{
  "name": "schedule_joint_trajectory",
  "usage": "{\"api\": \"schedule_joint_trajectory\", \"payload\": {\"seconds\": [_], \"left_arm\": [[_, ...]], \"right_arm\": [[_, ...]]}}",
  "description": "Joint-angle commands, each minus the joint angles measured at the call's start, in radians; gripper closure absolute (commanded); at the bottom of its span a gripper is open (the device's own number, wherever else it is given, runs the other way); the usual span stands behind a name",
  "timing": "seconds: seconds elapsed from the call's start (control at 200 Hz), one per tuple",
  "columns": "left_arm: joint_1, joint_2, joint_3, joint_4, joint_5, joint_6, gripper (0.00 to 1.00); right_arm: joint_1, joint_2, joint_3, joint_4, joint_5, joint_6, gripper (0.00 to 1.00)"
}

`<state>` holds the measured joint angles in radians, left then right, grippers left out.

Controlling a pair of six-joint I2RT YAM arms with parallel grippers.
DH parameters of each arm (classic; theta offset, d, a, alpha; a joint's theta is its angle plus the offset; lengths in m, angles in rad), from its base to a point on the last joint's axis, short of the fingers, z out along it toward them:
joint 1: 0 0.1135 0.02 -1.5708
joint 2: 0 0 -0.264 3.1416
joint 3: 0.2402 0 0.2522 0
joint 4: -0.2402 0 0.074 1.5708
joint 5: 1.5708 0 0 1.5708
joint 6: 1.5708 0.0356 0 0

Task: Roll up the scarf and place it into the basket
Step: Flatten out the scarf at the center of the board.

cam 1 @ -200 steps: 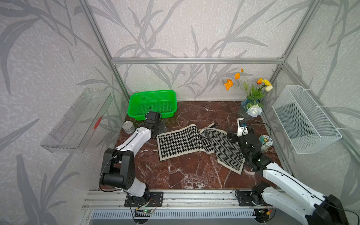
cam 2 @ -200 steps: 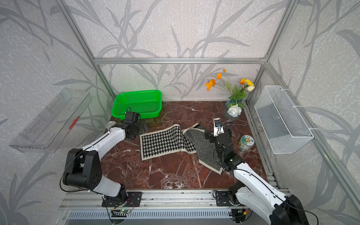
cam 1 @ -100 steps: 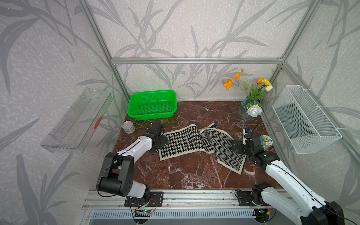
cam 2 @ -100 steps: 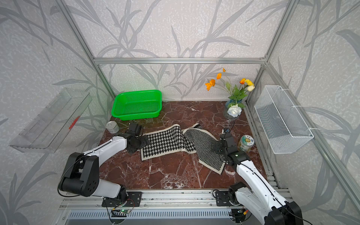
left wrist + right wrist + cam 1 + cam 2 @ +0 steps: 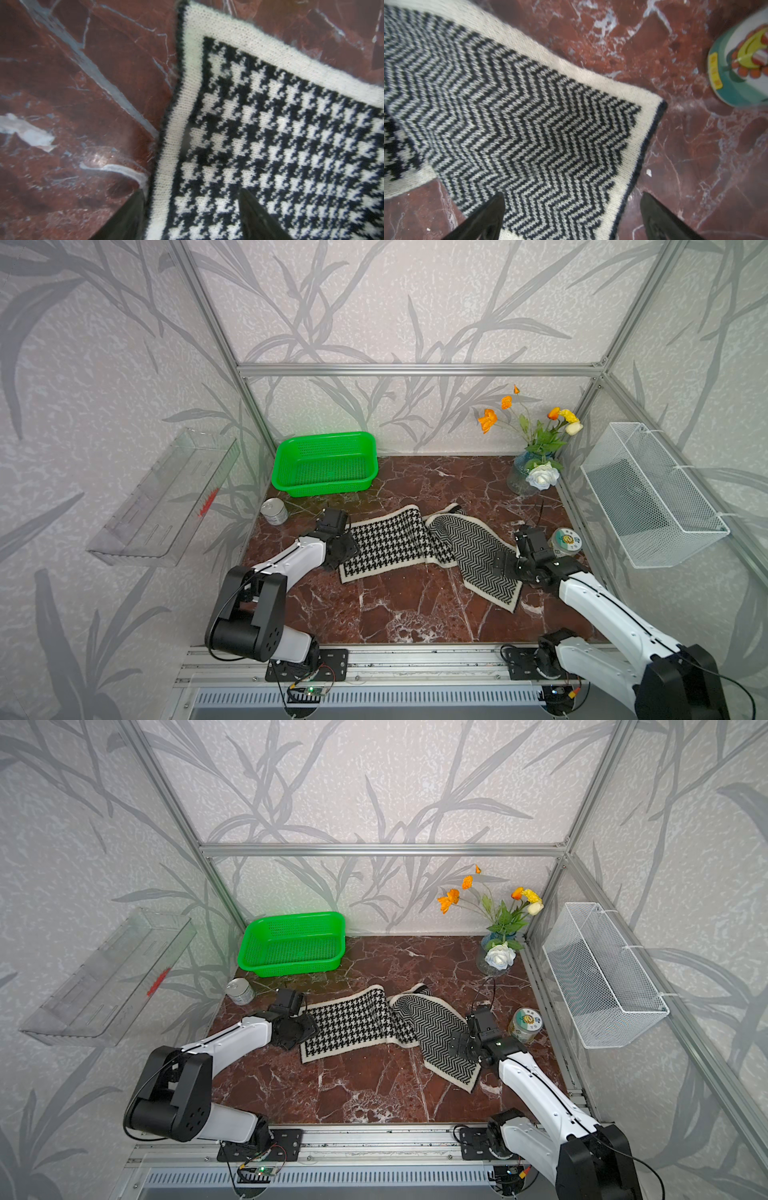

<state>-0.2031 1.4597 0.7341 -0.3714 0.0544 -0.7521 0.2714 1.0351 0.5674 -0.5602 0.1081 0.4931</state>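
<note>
Red marble table (image 5: 415, 614). The lid label on the jar (image 5: 741, 62) is too blurred to read. Both arms reach low. The left hand (image 5: 191, 207) is spread, straddling the houndstooth end of the scarf (image 5: 399, 543). The right hand (image 5: 571, 207) gapes over the herringbone end. The scarf lies flat and unrolled, apart from the green basket (image 5: 328, 439).

scarf (image 5: 386, 543): matt knit cloth (fuzzy edging) | basket (image 5: 332, 488): glossy plastic
</note>
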Motion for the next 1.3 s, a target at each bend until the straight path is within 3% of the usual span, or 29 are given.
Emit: {"api": "schedule_joint_trajectory", "payload": {"seconds": [0.0, 0.24, 0.63, 0.72, 1.005, 1.085, 1.155, 1.3], "left_arm": [[-0.006, 0.032, -0.022, 0.060, 0.026, 0.001, 0.45], [-0.004, 0.071, -0.016, 0.094, 0.053, -0.001, 1.00], [0.004, -0.159, -0.003, -0.001, -0.166, -0.032, 1.00], [0.009, -0.196, 0.004, -0.009, -0.186, -0.028, 1.00], [0.027, -0.221, 0.008, -0.027, -0.206, -0.030, 1.00], [0.035, -0.239, 0.004, -0.026, -0.212, -0.029, 1.00], [0.043, -0.253, 0.002, -0.032, -0.217, -0.027, 1.00], [0.060, -0.278, -0.008, -0.037, -0.225, -0.030, 1.00]], "right_arm": [[-0.017, 0.018, 0.030, -0.082, -0.010, 0.055, 0.01], [-0.054, 0.062, 0.015, -0.103, -0.027, 0.065, 0.01], [-0.058, 0.180, 0.019, -0.119, -0.047, 0.075, 0.00], [-0.058, 0.202, 0.022, -0.108, -0.067, 0.073, 0.09], [-0.059, 0.271, 0.036, -0.110, -0.075, 0.065, 0.26], [-0.058, 0.289, 0.044, -0.120, -0.068, 0.060, 0.36], [-0.058, 0.305, 0.052, -0.128, -0.073, 0.052, 0.52], [-0.058, 0.317, 0.058, -0.122, -0.073, 0.047, 1.00]]}}
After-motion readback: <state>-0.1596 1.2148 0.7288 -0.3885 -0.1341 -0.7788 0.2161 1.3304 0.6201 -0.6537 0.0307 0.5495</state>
